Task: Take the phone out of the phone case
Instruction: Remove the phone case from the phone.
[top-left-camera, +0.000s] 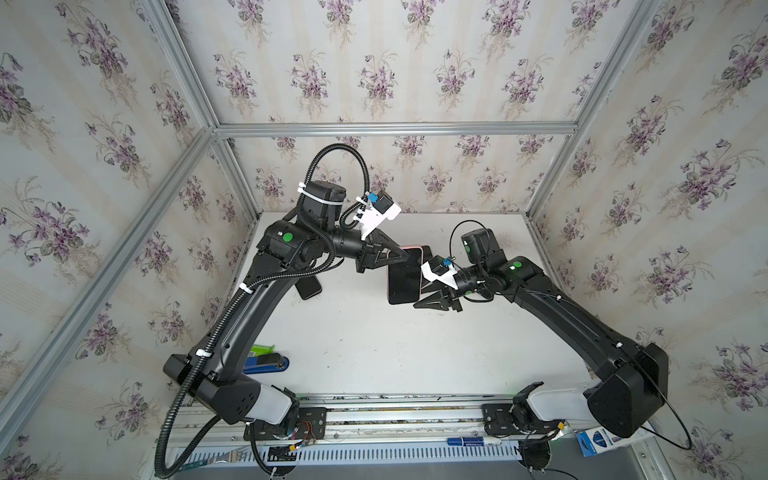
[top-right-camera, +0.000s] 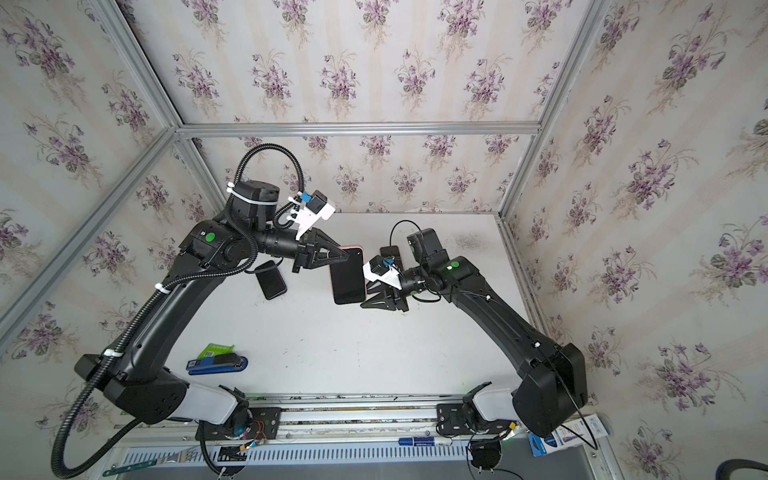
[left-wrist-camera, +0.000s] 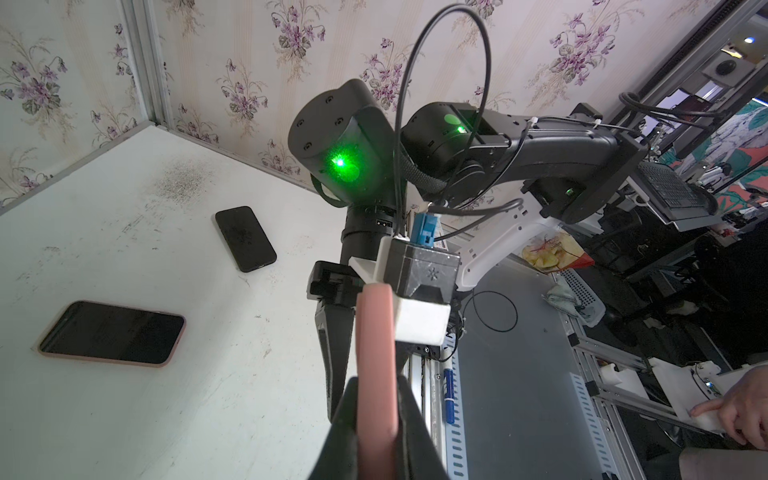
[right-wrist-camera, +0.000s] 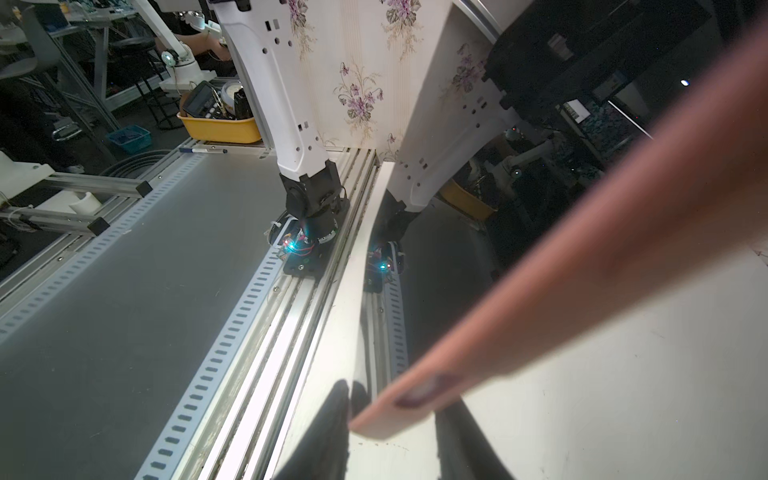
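the left gripper (top-left-camera: 409, 257) was clamped on the far end of the pink case (left-wrist-camera: 376, 353), holding the phone (top-left-camera: 403, 277) in the air above the table (top-left-camera: 374, 345). the right gripper (top-left-camera: 420, 302) stood at its near corner; whether it pinched the edge i could not tell. the case looked soft, the phone stiff, smooth and breakable, so the rim at a corner seemed the place to peel

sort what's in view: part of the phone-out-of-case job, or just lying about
In the job:
held phone in its pink case
left hand, shut on it
right hand, at its other end

Lying about:
black phone near the left arm
black phone near the right arm
second pink-cased phone
blue stapler
green packet
marker
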